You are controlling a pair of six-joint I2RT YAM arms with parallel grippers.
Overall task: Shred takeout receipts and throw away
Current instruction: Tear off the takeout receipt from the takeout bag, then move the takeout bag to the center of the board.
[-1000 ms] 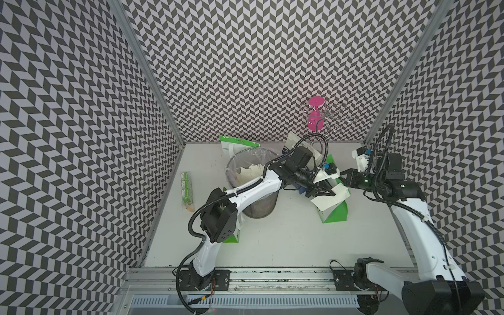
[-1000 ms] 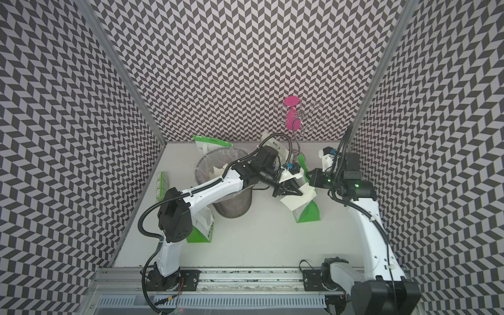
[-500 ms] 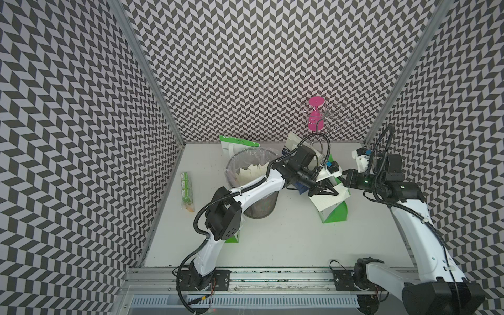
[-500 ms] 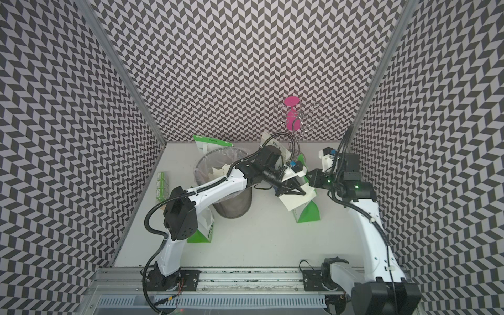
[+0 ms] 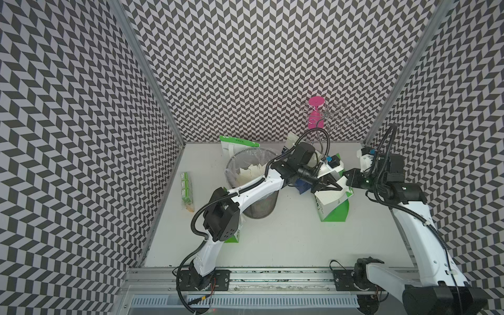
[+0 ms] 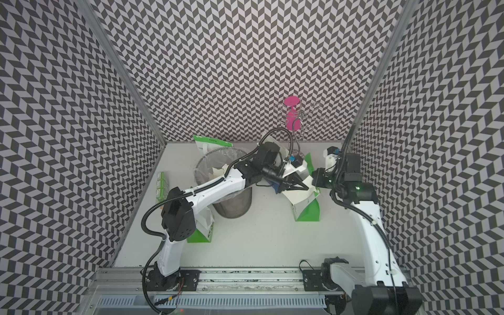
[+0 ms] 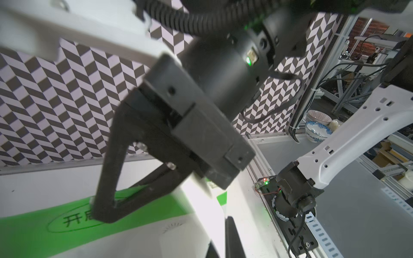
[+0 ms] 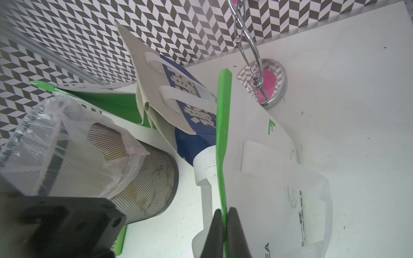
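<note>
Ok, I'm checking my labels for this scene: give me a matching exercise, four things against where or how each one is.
1 mesh bin
2 green-and-white bag nearest the right arm
3 pink stand
4 green carton pack

A by the left wall
B edge clamped in the right gripper
C holds white scraps
D at the back wall

Pairs: 1-C, 2-B, 3-D, 4-A
</note>
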